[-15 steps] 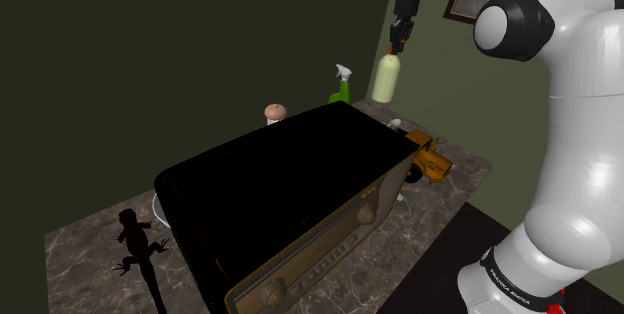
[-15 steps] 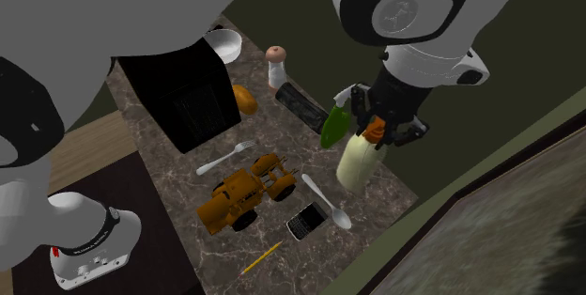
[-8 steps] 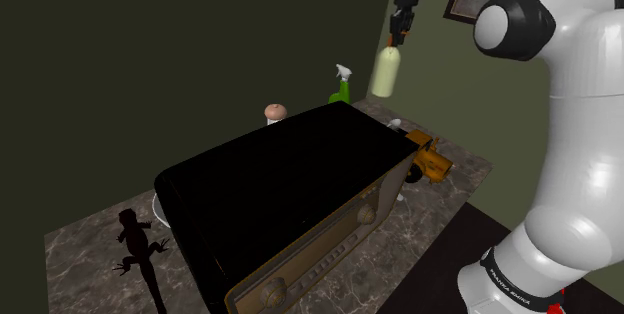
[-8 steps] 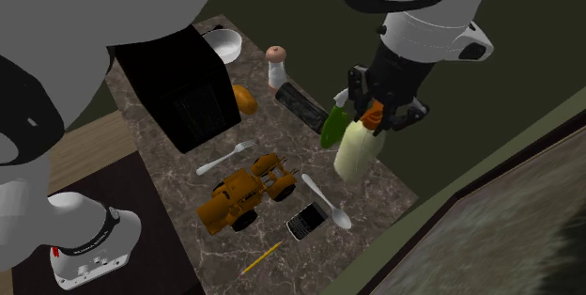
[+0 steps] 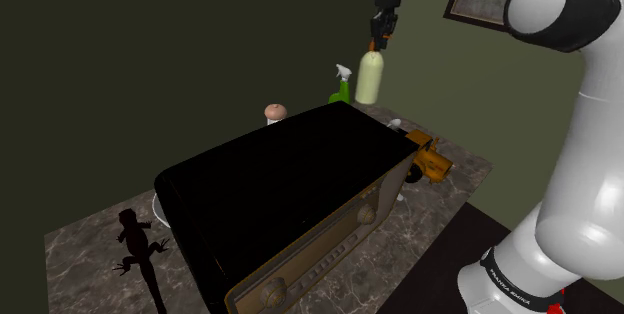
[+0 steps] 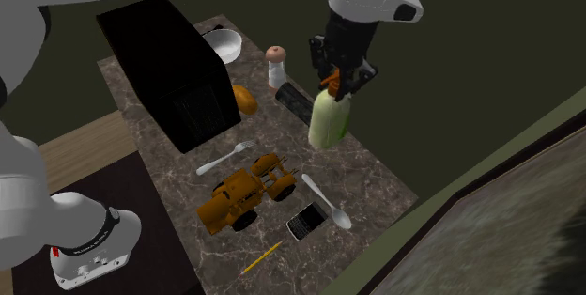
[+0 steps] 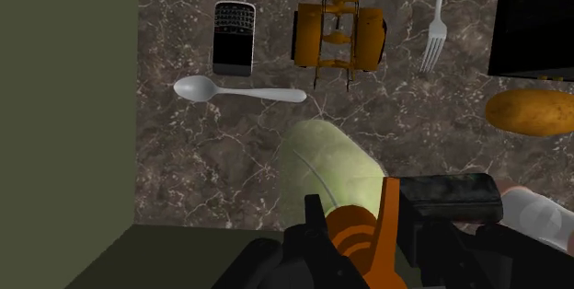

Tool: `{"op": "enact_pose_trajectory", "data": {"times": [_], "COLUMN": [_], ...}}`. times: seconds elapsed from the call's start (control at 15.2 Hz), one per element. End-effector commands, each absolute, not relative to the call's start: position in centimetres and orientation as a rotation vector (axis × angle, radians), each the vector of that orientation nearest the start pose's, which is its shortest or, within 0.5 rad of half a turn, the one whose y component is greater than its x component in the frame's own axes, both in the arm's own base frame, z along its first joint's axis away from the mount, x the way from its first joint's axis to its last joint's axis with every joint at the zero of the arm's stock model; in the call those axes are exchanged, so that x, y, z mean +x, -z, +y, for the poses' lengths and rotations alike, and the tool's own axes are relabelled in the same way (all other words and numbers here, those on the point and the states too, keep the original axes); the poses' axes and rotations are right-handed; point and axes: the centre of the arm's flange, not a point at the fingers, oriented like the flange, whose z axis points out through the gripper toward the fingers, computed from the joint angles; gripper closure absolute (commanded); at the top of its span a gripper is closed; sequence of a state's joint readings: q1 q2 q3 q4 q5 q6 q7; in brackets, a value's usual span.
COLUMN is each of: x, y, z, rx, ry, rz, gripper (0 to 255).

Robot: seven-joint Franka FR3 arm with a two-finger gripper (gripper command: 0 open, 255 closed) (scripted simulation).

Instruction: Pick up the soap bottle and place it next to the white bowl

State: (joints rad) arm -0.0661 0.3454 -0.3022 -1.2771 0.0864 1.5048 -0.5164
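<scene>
**Transport step: soap bottle lifted, not yet set beside the bowl**
The all-black two-finger gripper (image 5: 379, 38) (image 6: 336, 73) (image 7: 355, 241) is clamped on the orange pump neck of the pale yellow-green soap bottle (image 5: 369, 77) (image 6: 328, 120) (image 7: 327, 167), which hangs upright, well clear of the dark veined marble counter (image 6: 376, 180), above its edge on the second exterior view's right. The round white bowl (image 6: 225, 46) sits at the counter's far corner, just beside the large black box (image 6: 174, 68) (image 5: 280, 182). By judgement, the next move calls for carrying the bottle toward that corner, passing over the white shaker with a pinkish top (image 6: 275, 66), lowering it upright onto the bare marble between shaker and bowl, then parting the fingers
</scene>
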Motion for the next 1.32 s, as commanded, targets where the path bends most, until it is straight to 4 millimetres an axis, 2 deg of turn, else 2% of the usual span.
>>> {"op": "enact_pose_trajectory", "data": {"times": [0.0,1.25], "x": [61.4,60.8], "y": [-55.6,-55.7], "z": [-16.3,8.8], "rx": [-3.098,-3.098], "ry": [-0.154,-0.154], "rz": [-0.248,-0.248], "gripper": [255,255]}}
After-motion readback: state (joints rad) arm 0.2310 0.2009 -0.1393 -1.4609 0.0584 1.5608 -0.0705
